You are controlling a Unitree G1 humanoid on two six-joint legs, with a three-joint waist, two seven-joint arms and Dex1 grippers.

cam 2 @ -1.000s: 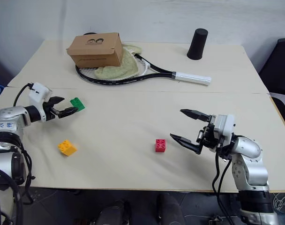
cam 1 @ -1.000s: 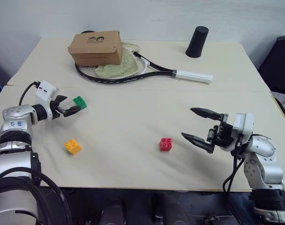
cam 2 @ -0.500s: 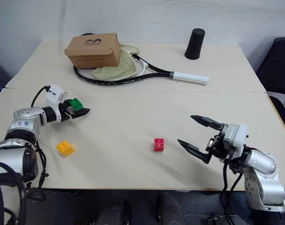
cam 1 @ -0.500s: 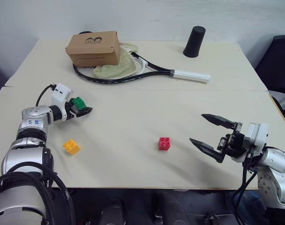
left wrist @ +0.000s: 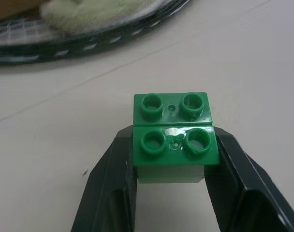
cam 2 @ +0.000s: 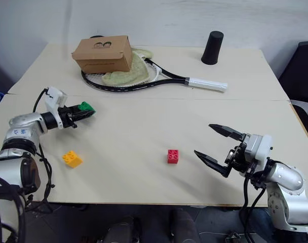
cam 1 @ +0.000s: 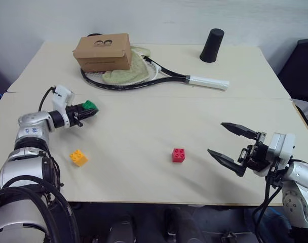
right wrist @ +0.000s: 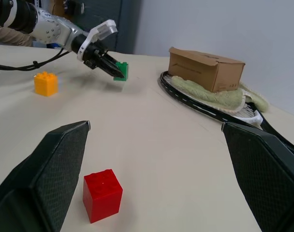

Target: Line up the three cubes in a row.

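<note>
My left gripper (cam 1: 87, 110) has its jaws closed on the green cube (cam 1: 88, 106), pinching it from both sides with the studs facing up; in my left wrist view the green cube (left wrist: 175, 137) sits squarely between the two black fingers (left wrist: 110, 186); it is at the left side of the tabletop (cam 1: 144, 131), just near of the racket, and whether it rests on the surface or hangs just above it I cannot tell; the yellow-orange cube (cam 1: 78, 157) lies on the tabletop nearer to me than the green one and a little to its left, well apart from it; the red cube (cam 1: 178, 155) lies around the middle of the near part of the tabletop, studs up, far to the right of the yellow-orange one; my right gripper (cam 1: 230, 147) hangs at the near right with its jaws spread wide and nothing between them, to the right of the red cube and apart from it; at the far side lie a tennis racket (cam 1: 159, 78), a pale green cloth (cam 1: 128, 68) on its strings, a cardboard box (cam 1: 103, 50) over the cloth's left end, and a black cup (cam 1: 213, 45) upside down at the far right.
</note>
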